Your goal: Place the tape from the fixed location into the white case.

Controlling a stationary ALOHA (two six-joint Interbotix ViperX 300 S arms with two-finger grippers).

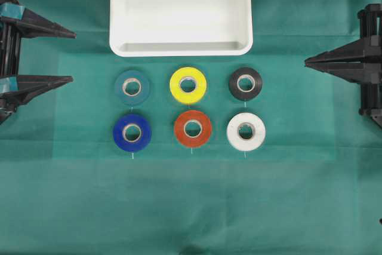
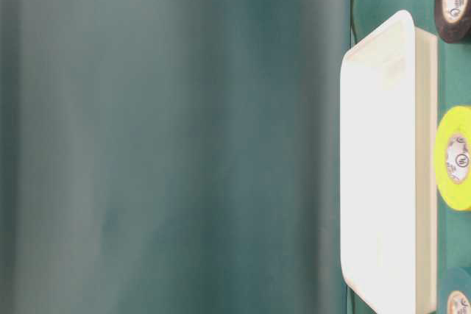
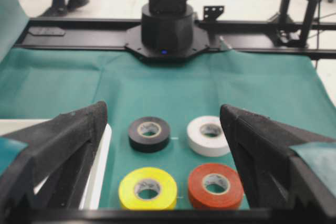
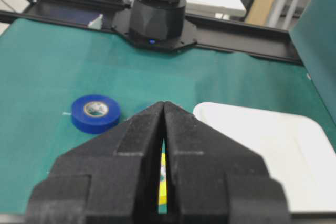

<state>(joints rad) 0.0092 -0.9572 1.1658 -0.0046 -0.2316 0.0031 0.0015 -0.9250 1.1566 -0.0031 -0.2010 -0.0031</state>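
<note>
The yellow tape lies flat on the green cloth in the middle of the back row of rolls, just in front of the white case. It also shows in the left wrist view and the table-level view. The white case is empty. My left gripper is open and empty at the left edge, well away from the tape; in its wrist view the jaws stand wide apart. My right gripper is shut and empty at the right edge. A sliver of yellow shows behind its jaws.
Five other rolls lie flat in a grid: teal, black, blue, orange-red and white. Green cloth covers the table. An arm base stands at the far edge.
</note>
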